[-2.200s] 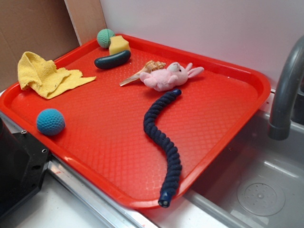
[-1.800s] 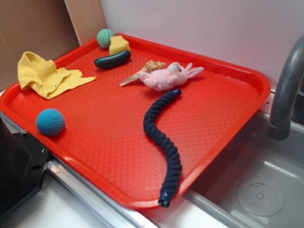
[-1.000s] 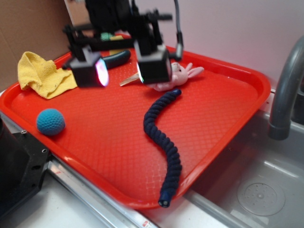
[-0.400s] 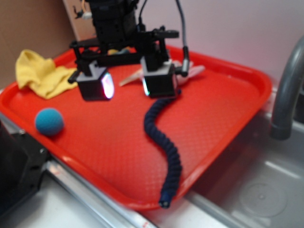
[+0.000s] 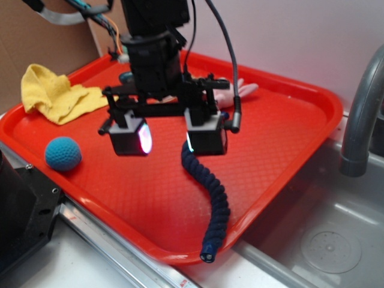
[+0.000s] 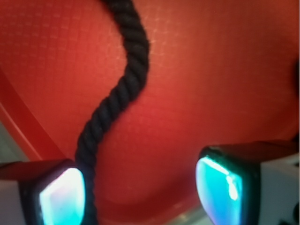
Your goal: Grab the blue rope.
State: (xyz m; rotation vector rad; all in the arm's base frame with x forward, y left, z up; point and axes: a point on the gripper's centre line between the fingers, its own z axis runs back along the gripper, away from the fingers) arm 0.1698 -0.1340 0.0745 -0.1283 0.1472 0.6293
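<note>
Comparing with a second ago, we log one change: the claw (image 5: pixel 170 133) has moved forward and down across the tray (image 5: pixel 288 129), from near the bunny (image 5: pixel 237 90) to the rope's upper bend. Fingers wide apart, holding nothing. The left finger (image 5: pixel 206 132) now sits at the rope (image 5: pixel 210 192), the right (image 5: pixel 128 133) over bare tray at 9 o'clock of it.

Wrist view: rope (image 6: pixel 119 89) runs from 12 o'clock down to the finger (image 6: pixel 56 192) at 7 o'clock and disappears beside it; the other finger (image 6: pixel 225 187) stands well apart at 5 o'clock. We judge the rope lies at one finger rather than midway, so the claw likely needs a sideways shift before closing.

Tray contents:
- rope, wavy, centre to the near rim at 6 o'clock, its cut end on the rim
- blue ball (image 5: pixel 63 153), 9 o'clock
- yellow cloth (image 5: pixel 51 93), 10 o'clock
- bunny, 12 o'clock, mostly hidden by the arm

Rope itself unmoved; grasp not yet made.
</note>
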